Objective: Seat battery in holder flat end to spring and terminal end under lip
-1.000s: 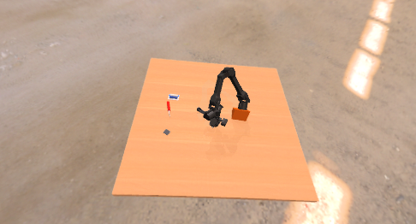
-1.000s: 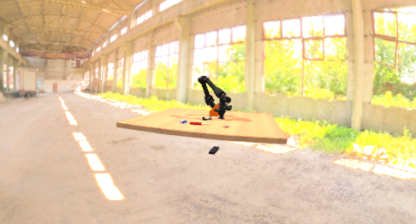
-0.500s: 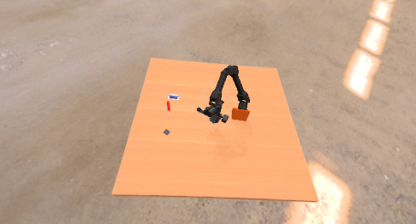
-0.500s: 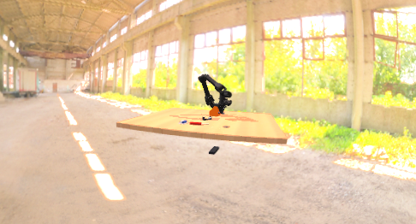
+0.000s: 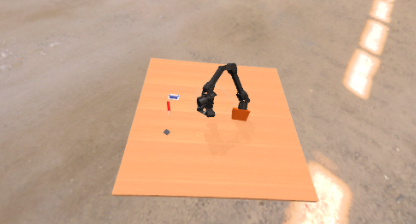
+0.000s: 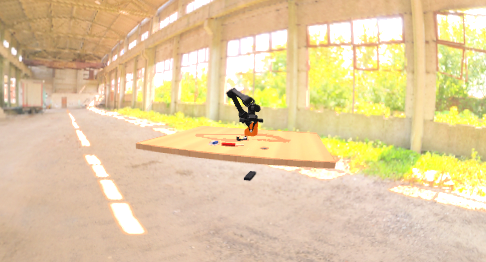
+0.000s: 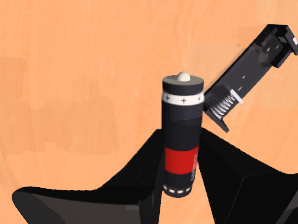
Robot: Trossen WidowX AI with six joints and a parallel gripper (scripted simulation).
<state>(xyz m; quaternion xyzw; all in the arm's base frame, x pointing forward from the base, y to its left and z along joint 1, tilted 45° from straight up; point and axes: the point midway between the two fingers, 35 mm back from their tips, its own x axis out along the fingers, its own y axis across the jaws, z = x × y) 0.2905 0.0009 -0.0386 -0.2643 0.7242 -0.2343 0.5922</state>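
Battery [image 7: 183,135] in our tool [image 7: 178,135] is standing near wrist-frame centre, its terminal end toward the top; we are gripping it between both fingers, while the holder [image 7: 245,72] is lying diagonally at upper right.
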